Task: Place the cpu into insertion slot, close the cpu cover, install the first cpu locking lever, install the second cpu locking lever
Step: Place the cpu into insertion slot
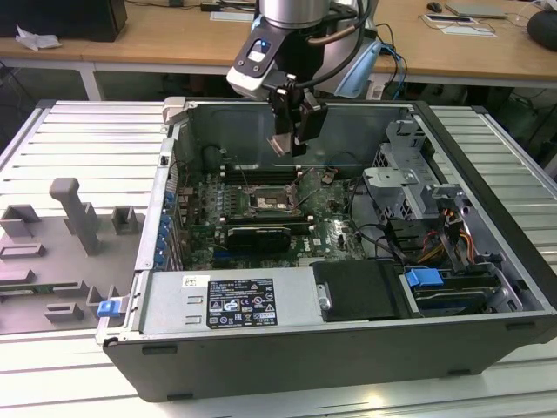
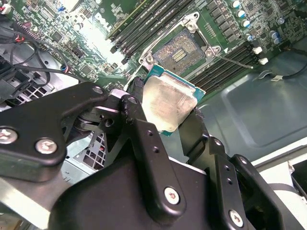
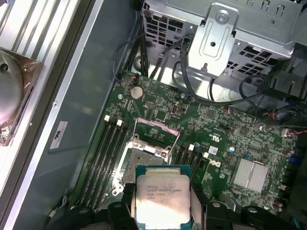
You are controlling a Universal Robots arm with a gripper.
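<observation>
My gripper (image 1: 291,139) hangs inside the open computer case, above the motherboard, shut on the cpu (image 2: 168,105). The cpu is a small square chip with a pale metal top and a green edge, pinched by two opposite sides between the black fingers (image 2: 139,110). In the first wrist view the cpu (image 3: 162,199) sits between the fingers, just short of the insertion slot (image 3: 140,160). The insertion slot (image 2: 178,49) is uncovered, with its contact field showing; in the exterior view it (image 1: 271,202) lies below the gripper. The cpu cover (image 3: 154,129) stands raised at the slot's far side.
Long black memory slots (image 2: 139,26) flank the socket. A metal drive cage (image 1: 409,178) with cables (image 1: 452,235) fills the case at the exterior view's right, and a power supply (image 1: 231,300) lies along the front. Grey fixtures (image 1: 74,218) stand on the table at the left.
</observation>
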